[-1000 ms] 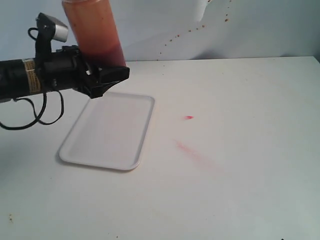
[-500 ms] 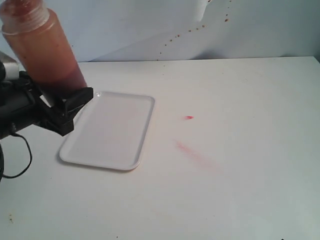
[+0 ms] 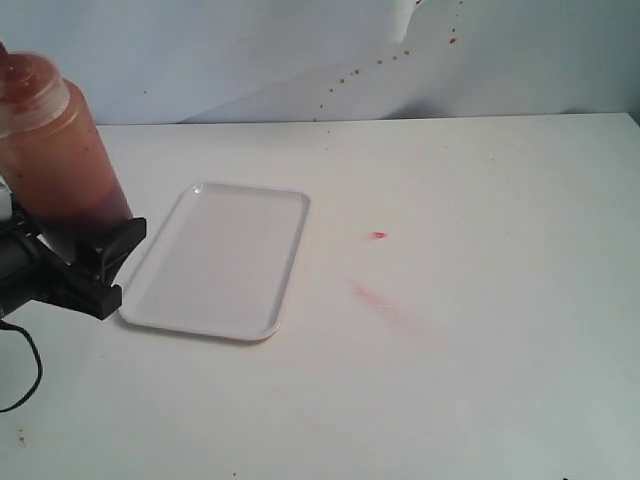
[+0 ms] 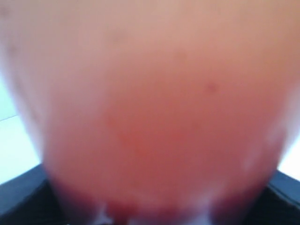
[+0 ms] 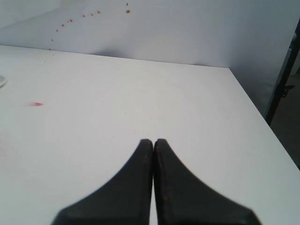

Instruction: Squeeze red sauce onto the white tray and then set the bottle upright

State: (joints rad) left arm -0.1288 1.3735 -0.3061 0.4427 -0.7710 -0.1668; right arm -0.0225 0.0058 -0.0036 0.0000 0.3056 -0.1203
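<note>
Exterior view: left gripper [image 3: 108, 265] clamped low on the bottle [image 3: 55, 150], nozzle up, at nine o'clock of the white tray [image 3: 220, 260]. I see no sauce on the tray. A stray red spot [image 3: 377, 235] lies on the table [image 3: 480, 350] at the tray's three o'clock.

Left wrist view: the bottle [image 4: 150, 70] fills the frame, with red sauce [image 4: 140, 150] settled at its base, so I judge it is held upright.

Right wrist view: right gripper [image 5: 153, 146] jaws pressed together on nothing, parked clear, I judge.

left gripper [image 3: 98, 258]: matte black, blocky body with an angular, wedge-shaped finger
cable [image 3: 30, 372]: thin, black, curving in a loose loop
right gripper [image 5: 153, 146]: two smooth black fingers, broad at base, tapering to narrow tips
</note>
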